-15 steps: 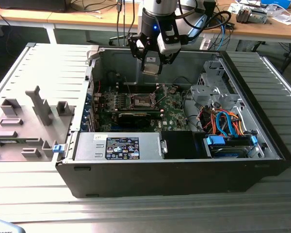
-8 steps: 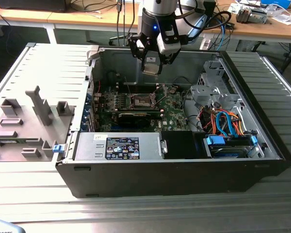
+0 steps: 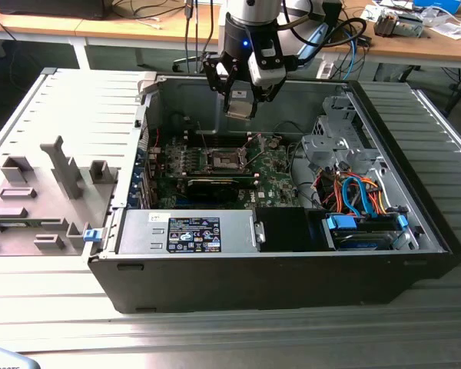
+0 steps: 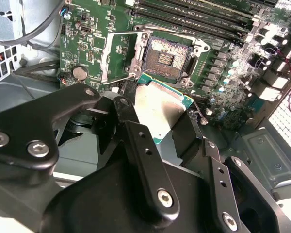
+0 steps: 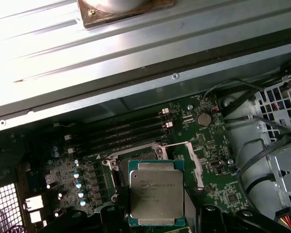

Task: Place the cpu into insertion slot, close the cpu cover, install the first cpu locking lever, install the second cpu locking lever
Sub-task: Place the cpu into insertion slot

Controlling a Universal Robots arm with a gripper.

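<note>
Your gripper (image 3: 240, 106), clamped on the cpu (image 5: 155, 196), has open air below it down to the insertion slot (image 3: 221, 160), where the cpu cover (image 4: 117, 53) is swung aside. The case wall (image 3: 192, 100) rises just beyond the gripper. The drive cage (image 3: 334, 142) and its cables (image 3: 353, 192) stand well off to one side.

A black open computer case (image 3: 292, 284) lies on the slatted grey metal table (image 3: 215, 338), a grey board with block-like part holders beside it on the exterior view's left. Inside, the green circuit board (image 3: 273, 165) lies on the floor, with a grey power supply (image 3: 188, 231) along the near wall before it and a silvery drive cage (image 3: 330, 142) on the exterior view's right. The black gripper (image 3: 240, 104) hangs above the board, the flat silver-grey cpu (image 5: 153, 191) pinched between its fingers, over the square metal-rimmed insertion slot (image 4: 165, 56), whose thin silvery cpu cover (image 5: 196, 165) lies open beside it
</note>
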